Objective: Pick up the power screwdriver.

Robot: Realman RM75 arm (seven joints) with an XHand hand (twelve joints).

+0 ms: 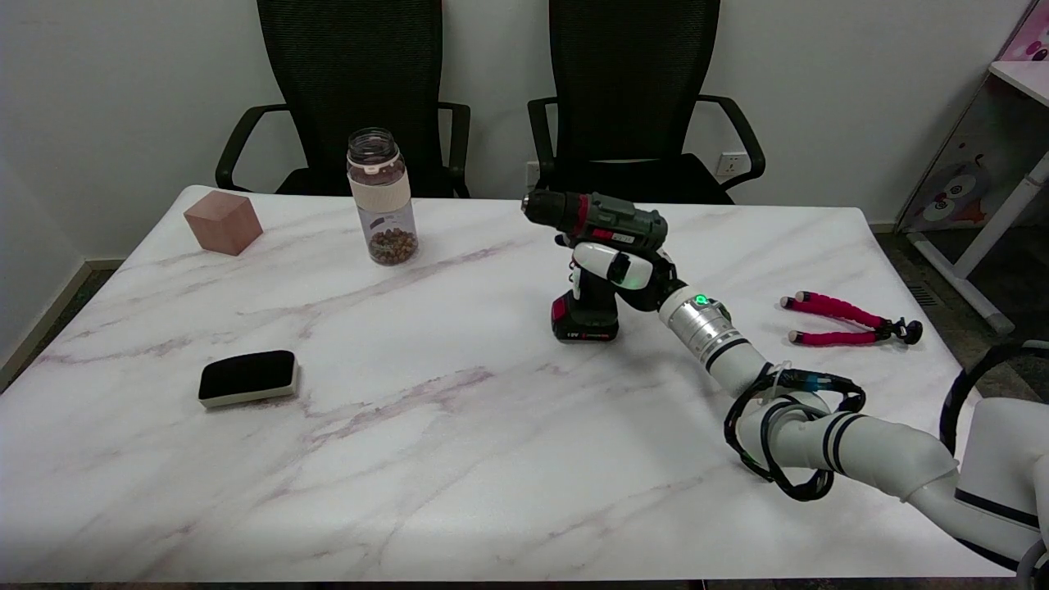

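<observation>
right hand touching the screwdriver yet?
Touching. The head view shows the right hand wrapped around the grip of the power screwdriver, no gap visible. The screwdriver's base appears to sit on the table.

The table (459, 459) has a smooth, glossy top with a white marble look and faint pinkish veins. The power screwdriver (597, 246) is matt dark-grey plastic with red trim and a black chuck. The right hand (619, 270) has glossy white and black plastic shells, and the wrist behind it is a ribbed ring of bright metal. The jar (381, 201) is clear and shiny with a matt cream band. The block (223, 221) looks like dull reddish wood. The eraser (247, 378) has a soft black felt-like top on a white base. The small tripod (844, 321) has matt pink, foam-like legs.
</observation>
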